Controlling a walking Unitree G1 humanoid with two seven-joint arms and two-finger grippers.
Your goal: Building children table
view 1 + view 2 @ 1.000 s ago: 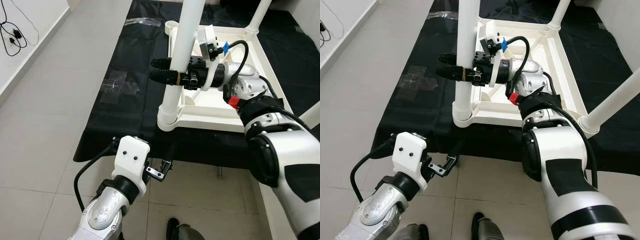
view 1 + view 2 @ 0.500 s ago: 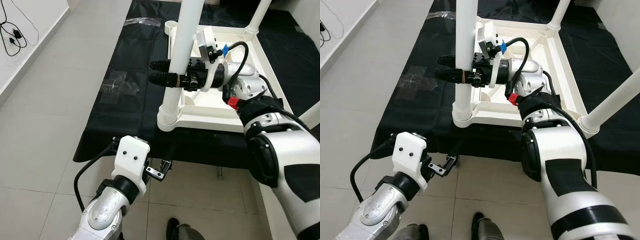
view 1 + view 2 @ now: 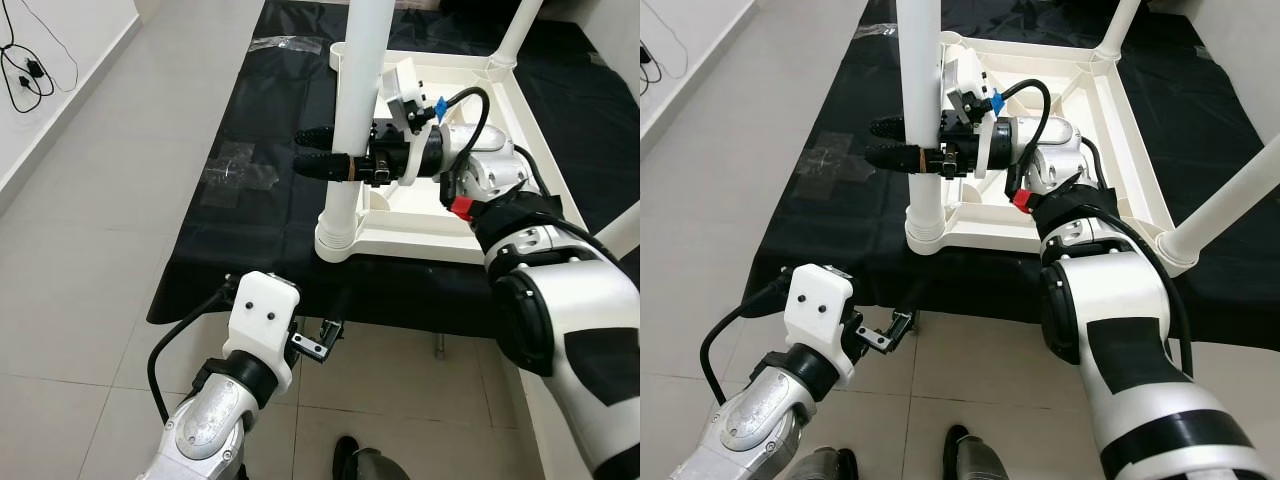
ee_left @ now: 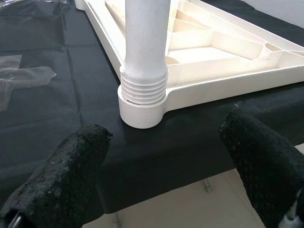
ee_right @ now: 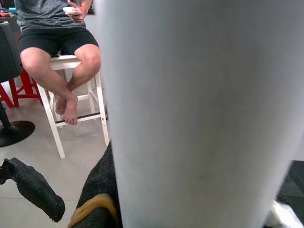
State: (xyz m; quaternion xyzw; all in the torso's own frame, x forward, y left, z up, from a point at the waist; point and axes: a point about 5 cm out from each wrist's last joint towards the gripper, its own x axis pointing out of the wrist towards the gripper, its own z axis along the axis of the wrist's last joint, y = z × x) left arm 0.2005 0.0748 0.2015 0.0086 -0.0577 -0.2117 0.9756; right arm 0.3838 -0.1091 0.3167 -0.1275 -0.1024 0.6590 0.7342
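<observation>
Risk sits mainly at the socket (image 3: 337,240), where the leg (image 3: 352,120) enters the near corner of the upturned tabletop (image 3: 500,140). The tabletop lies underside up on a black cloth (image 3: 250,230), and the leg stands upright in that corner with its ribbed collar showing just above the socket rim, so it may not be fully seated. The right gripper (image 3: 325,162) is clamped around the leg partway up, one black finger on either side of the white tube. If the arm turns or pushes off-axis, the leg could bind crooked in the socket or cross its thread; gripping so high gives leverage that could also tip or drag the light tabletop across the cloth toward the near edge. The smooth tube might slip between the pads, so the wrist turns while the leg does not.

The left gripper (image 4: 166,190) hangs low in front of the cloth's edge, fingers (image 4: 71,161) wide apart, touching nothing. It does not brace the tabletop, so nothing counters any sideways pull. Two other legs (image 3: 520,30) already stand at the far and right corners; a sliding tabletop would swing them too. A person (image 5: 57,52) sits on a stool beyond, well apart from the work.
</observation>
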